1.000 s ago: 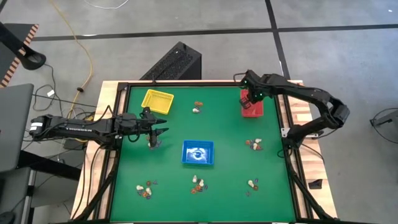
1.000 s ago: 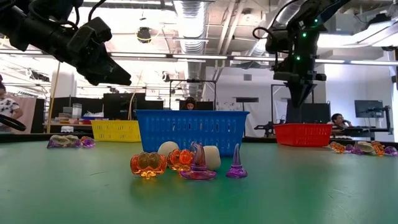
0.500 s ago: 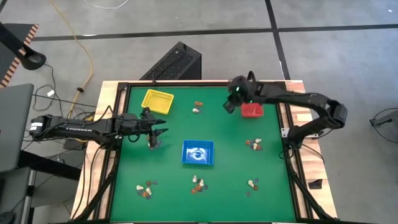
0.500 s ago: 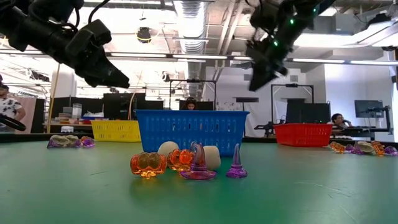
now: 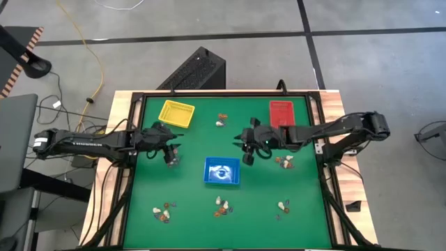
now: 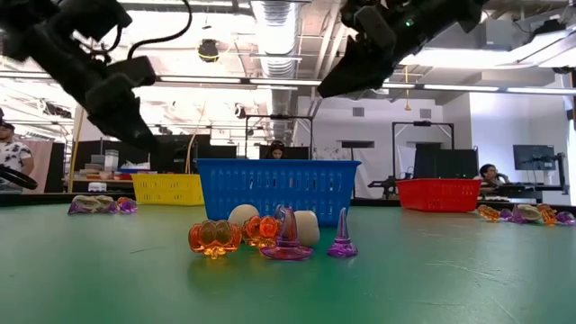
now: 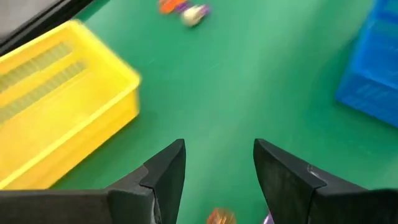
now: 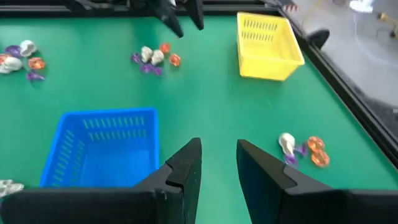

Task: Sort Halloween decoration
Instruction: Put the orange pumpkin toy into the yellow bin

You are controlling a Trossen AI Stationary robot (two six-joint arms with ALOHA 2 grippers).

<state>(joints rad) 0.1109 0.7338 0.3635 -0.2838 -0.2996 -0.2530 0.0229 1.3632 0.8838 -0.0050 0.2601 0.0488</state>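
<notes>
Past the right gripper (image 8: 217, 163), jaws parted, a blue tray (image 8: 102, 146) and a yellow tray (image 8: 268, 46) can be seen on the green worktop (image 8: 211, 93), with little clusters of Halloween decoration (image 8: 153, 57) scattered around and the left gripper (image 8: 180, 15) spotted farther off.

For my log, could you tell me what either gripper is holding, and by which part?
Nothing: the left gripper and right gripper are both open and empty.

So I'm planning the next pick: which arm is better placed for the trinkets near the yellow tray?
Left. Its gripper hovers open right above that trinket pile; the right gripper is farther off.
</notes>
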